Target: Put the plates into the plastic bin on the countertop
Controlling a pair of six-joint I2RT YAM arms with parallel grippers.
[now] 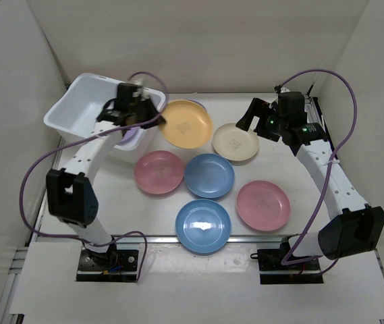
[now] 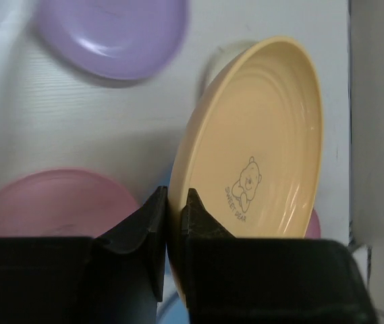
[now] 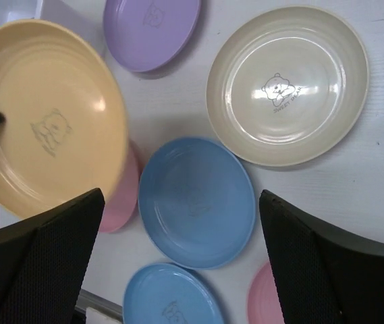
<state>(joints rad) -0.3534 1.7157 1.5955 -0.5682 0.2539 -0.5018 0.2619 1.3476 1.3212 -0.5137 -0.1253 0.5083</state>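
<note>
Pinching the yellow-orange plate [image 2: 259, 135] by its rim, tilted off the table [image 1: 299, 182], my left claw [image 2: 173, 209] hangs just beside the plastic bin [image 1: 77, 101], which lies to its left, while my right claw [image 3: 181, 202] stands spread near the cream plate [image 1: 235, 142].

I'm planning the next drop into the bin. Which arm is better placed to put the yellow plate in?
Left. The left gripper pinches the rim of the yellow plate, right beside the plastic bin. The right gripper is open and empty, farther from the bin.
</note>
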